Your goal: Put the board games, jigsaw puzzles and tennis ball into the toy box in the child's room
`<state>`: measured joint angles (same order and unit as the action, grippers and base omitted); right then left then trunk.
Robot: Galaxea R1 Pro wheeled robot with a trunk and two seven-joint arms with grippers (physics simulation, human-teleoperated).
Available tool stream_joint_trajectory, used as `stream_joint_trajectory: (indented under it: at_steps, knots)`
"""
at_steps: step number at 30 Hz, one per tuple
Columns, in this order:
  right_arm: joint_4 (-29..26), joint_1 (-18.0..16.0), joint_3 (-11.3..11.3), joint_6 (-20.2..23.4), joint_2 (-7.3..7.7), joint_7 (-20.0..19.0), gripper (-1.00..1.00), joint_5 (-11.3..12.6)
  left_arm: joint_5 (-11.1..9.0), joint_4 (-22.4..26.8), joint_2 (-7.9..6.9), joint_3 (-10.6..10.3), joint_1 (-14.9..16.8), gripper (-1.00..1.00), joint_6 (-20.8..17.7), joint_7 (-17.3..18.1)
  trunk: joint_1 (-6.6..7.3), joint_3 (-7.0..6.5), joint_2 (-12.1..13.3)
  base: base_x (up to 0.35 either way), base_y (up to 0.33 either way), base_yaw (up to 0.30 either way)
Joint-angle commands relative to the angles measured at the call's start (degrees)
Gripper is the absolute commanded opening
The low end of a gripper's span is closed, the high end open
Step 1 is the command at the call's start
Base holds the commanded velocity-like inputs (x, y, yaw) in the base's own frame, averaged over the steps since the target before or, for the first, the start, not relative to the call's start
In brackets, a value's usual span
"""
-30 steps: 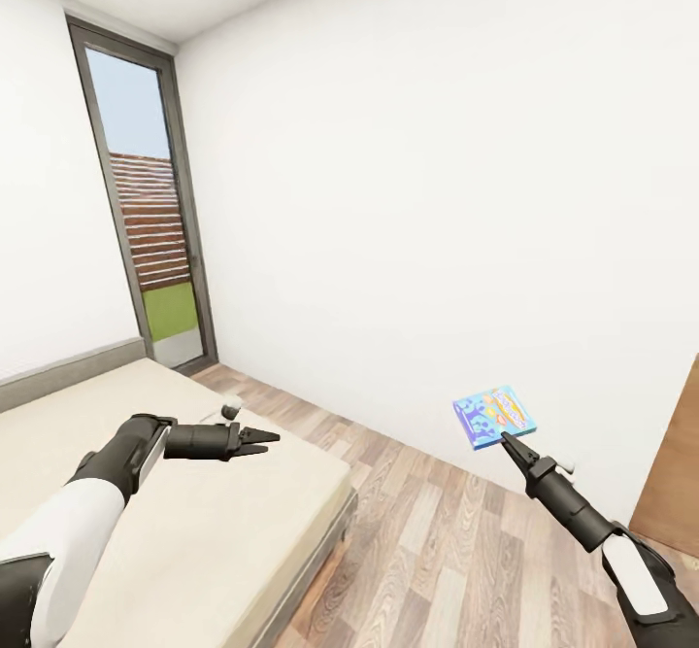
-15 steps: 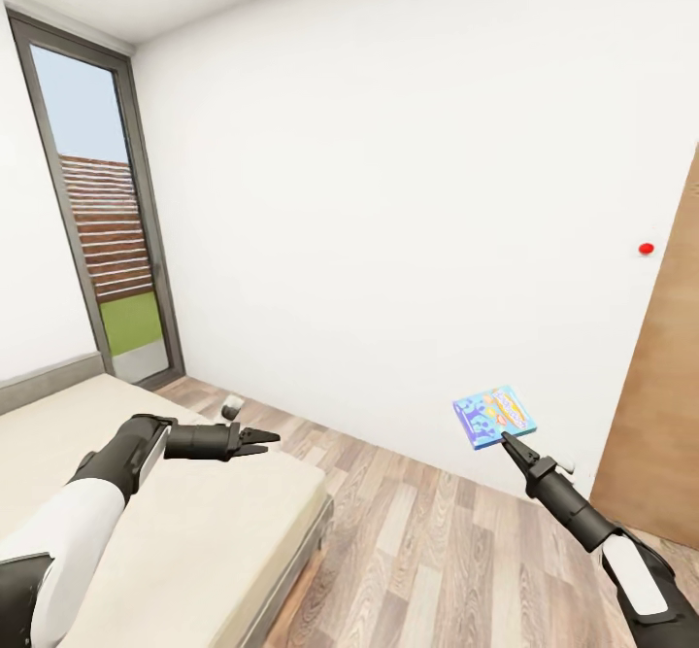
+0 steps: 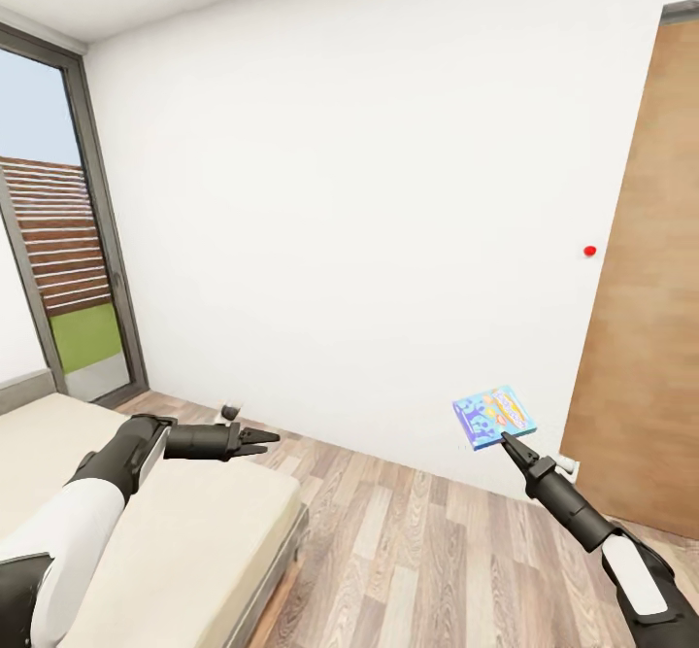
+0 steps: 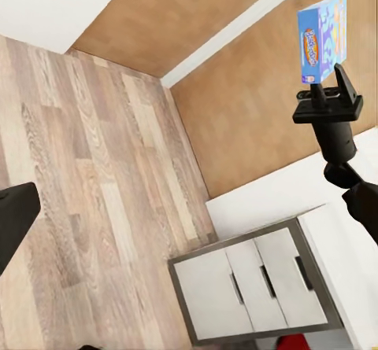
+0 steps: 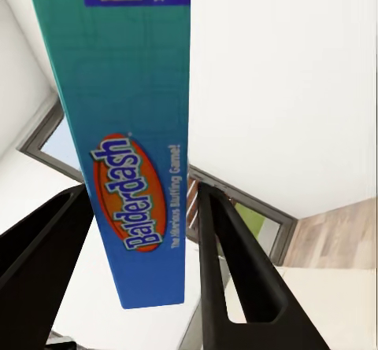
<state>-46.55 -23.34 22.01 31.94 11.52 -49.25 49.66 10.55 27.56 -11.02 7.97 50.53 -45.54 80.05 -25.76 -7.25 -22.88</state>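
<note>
- Out over the wooden floor (image 3: 437,541), the right gripper (image 3: 507,442) pinches a board game (image 3: 493,416) by one edge, held aloft.
- The left gripper (image 3: 260,442), above the bed (image 3: 175,541), looks open and empty.
- Risk: such a thin edge grip may let the box pivot or slip if the robot turns sharply.

Blue-teal board game (image 3: 493,416); wood-grain floor (image 3: 437,551); brown door (image 3: 646,269).

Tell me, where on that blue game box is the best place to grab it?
Along a thin edge, as the right tool does now: the board game is flat and wide, so its fingers fit across only its narrow thickness. Coming from the edge nearest the arm keeps the broad face free for sliding it into a box.
</note>
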Motion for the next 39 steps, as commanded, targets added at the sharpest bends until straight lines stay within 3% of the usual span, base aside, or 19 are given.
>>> stream_joint_trajectory:
  at_steps: [1,24,32,39]
  knots:
    - [0.1,0.0,0.1,0.4,-0.01,-0.1,-1.0,0.3,0.6,0.0,0.04,0.3,0.0,1.0,-0.6,0.5,-0.02,-0.04,0.0,0.0,0.0,-0.217]
    - [-0.3,-0.1,0.1,0.9,0.12,0.2,-1.0,0.4,0.3,0.1,-0.1,0.3,0.0,1.0,-0.4,1.2,-0.02,-0.16,0.0,0.0,0.0,-0.194]
    - [-6.0,-0.1,1.8,9.6,1.19,2.2,-1.0,-0.1,0.1,1.7,-1.35,0.6,0.0,1.0,-0.8,3.5,-0.02,0.04,0.0,0.0,0.0,-0.266]
    - [-21.2,0.3,4.2,18.7,0.69,13.2,-1.0,-0.2,0.0,2.1,-1.71,0.7,0.0,1.0,-1.0,5.3,-0.02,0.22,0.0,0.0,0.0,-0.25]
